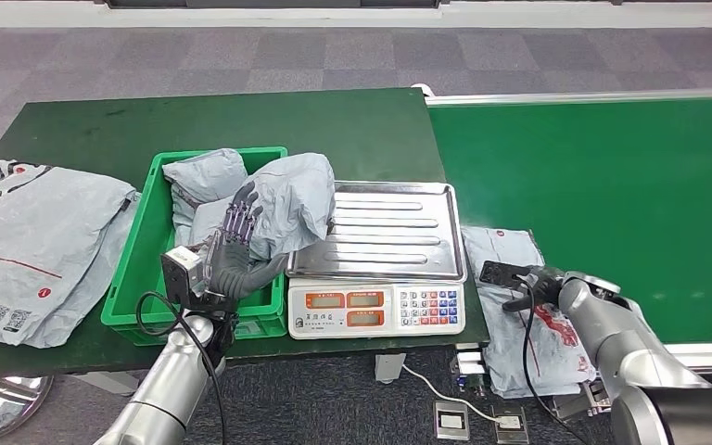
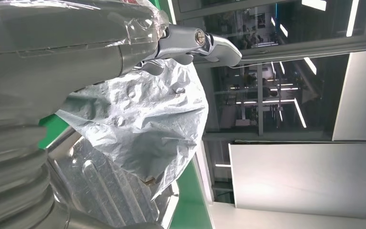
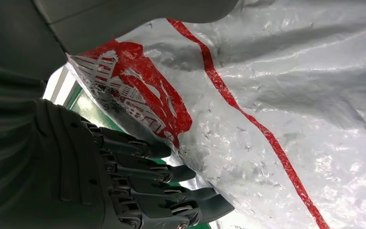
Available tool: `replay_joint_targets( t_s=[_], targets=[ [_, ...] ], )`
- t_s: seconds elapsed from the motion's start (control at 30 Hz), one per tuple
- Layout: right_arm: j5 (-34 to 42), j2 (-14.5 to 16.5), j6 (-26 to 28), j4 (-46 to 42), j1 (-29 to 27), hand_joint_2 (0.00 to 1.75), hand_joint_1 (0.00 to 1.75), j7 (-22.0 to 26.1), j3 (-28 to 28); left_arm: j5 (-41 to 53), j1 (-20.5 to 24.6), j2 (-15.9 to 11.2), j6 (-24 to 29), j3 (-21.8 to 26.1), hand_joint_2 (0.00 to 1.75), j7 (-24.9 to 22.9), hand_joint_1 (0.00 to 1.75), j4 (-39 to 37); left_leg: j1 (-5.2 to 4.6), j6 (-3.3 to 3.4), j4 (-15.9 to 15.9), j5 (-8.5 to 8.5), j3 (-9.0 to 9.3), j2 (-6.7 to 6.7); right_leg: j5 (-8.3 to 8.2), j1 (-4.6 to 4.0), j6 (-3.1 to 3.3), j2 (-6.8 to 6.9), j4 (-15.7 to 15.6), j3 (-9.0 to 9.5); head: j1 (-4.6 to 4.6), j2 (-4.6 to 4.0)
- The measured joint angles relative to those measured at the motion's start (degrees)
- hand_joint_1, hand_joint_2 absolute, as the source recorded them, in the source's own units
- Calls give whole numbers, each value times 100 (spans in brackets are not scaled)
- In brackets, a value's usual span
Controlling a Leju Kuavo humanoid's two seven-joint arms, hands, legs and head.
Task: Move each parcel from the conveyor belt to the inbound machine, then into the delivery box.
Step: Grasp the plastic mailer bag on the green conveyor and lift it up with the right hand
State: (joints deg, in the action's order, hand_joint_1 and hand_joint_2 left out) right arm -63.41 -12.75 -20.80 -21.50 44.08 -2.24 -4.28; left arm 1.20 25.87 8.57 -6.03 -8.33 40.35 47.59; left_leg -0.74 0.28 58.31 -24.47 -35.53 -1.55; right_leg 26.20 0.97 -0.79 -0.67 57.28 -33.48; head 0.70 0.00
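Leftmost, well left of the scale (image 1: 376,307), flat grey mailers (image 1: 37,246) lie on the dark green table (image 1: 352,120). Just left of the scale, touching its side, stands the green crate (image 1: 130,278), with one grey parcel (image 1: 202,181) inside at its far end. The left hand (image 1: 232,250) is at the crate's scale-side edge, fingers pressed up against a crumpled grey bag (image 1: 287,199); it does not grip this bag, which hangs over the crate's rim and partly overlaps the left edge of the scale's steel tray (image 1: 399,232). The left wrist view shows the same bag (image 2: 143,119) bunched under the fingers (image 2: 190,43), above the ribbed tray. The scale's front panel has orange displays and a keypad.

Right of the scale, at the near edge of the green conveyor belt (image 1: 593,195), a grey parcel with red print (image 1: 519,306) hangs partly over the edge. The right hand (image 1: 530,283) rests on it; in the right wrist view the dark fingers (image 3: 162,176) lie extended beside the red-printed film (image 3: 248,95). Whether it is grasping, I cannot tell.
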Motion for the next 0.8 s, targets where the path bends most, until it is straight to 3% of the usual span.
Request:
replay_joint_targets(
  t_s=[0.17, 0.2, 0.3, 0.33, 0.37, 0.5, 0.53, 0.67, 0.8],
  targets=[
    [72, -58, -856, 39, 0, 175, 0, 1008, -90, -5, 39, 7, -45, -2, 175, 0, 0, -42, 0, 0, 0, 0, 4, 2, 0, 0, 0, -2, -1, 3, 0, 0],
    [93, -74, -1030, 43, 3, 175, 14, 1240, -138, -8, 53, 9, -66, -3, 175, 0, 0, -56, 0, 0, 0, -1, 7, 5, 0, -1, 0, -5, -1, 5, 0, 0],
    [114, -105, -1361, 45, 13, 175, 144, 1684, -279, -11, 85, 19, -96, -7, 175, 0, 0, -101, 1, -2, 0, -2, 14, 20, 0, -1, 0, -17, -1, 8, 0, 0],
    [115, -110, -1418, 45, 17, 175, 175, 1759, -328, -12, 92, 21, -96, -9, 175, 0, 0, -113, 1, -3, 0, -3, 17, 24, 0, -2, 0, -20, -1, 9, 0, 0],
    [119, -114, -1453, 45, 23, 175, 173, 1808, -378, -13, 98, 24, -96, -11, 175, 0, 0, -124, 2, -3, 0, -3, 19, 28, -1, -2, 0, -22, -1, 10, 0, 0],
    [189, -117, -1464, 45, 37, 175, 134, 1830, -525, -28, 100, 24, -96, -13, 175, 0, 0, -139, 3, -4, 0, -4, 23, 30, -1, -4, 1, -28, -1, 12, 0, 0],
    [205, -117, -1464, 45, 39, 175, 134, 1820, -551, -32, 100, 24, -96, -13, 175, 0, 0, -139, 3, -4, 0, -4, 23, 29, -1, -4, 1, -28, 0, 13, 0, 0],
    [251, -117, -1499, 46, 37, 175, 166, 1827, -655, -45, 102, 24, -96, -13, 175, 0, 0, -139, 3, -4, -1, -4, 23, 26, 0, -4, 1, -27, 0, 13, 0, 0],
    [288, -117, -1527, 48, 25, 175, 168, 1837, -719, -49, 103, 24, -94, -13, 175, 0, 0, -139, 3, -4, -1, -4, 22, 26, 0, -4, 1, -26, 1, 13, 0, 0]
  ],
)
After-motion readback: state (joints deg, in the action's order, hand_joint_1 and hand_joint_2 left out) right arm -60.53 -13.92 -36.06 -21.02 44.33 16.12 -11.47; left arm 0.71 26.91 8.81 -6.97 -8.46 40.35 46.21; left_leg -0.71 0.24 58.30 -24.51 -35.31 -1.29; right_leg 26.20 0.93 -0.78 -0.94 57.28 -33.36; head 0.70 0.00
